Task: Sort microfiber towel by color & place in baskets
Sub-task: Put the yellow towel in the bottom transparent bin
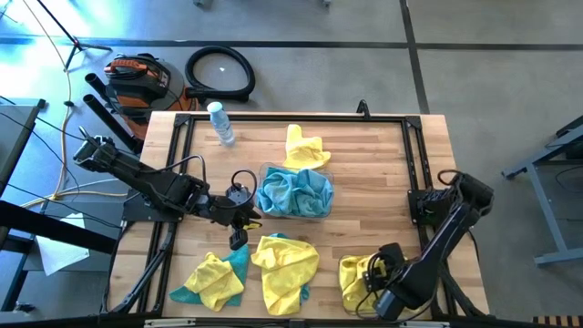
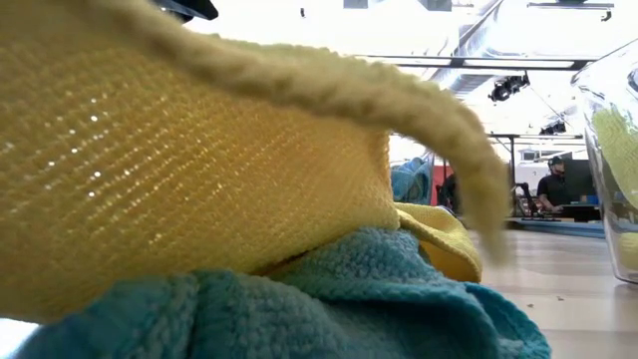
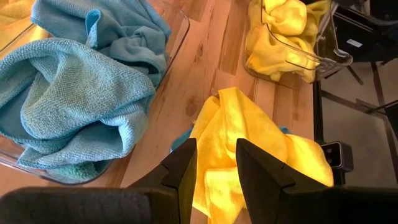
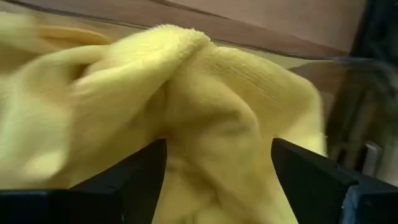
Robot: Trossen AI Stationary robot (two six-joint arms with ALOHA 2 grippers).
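Between the right gripper's (image 4: 217, 180) wide-open jaws bulges a yellow towel (image 1: 357, 278) in the near-right basket (image 1: 349, 298). Left gripper (image 3: 216, 168), jaws part-open and empty, hovers over another yellow towel (image 3: 249, 143) beside the teal-filled basket (image 1: 325, 211). Soft, light, floppy cloth: pinch a raised fold.

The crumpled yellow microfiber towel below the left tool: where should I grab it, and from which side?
Grip the raised fold at the top of the crumpled yellow microfiber towel, coming straight down. It lies bunched over a teal cloth, so a high pinch likely lifts only the yellow. The left tool, empty, hovers beside it.
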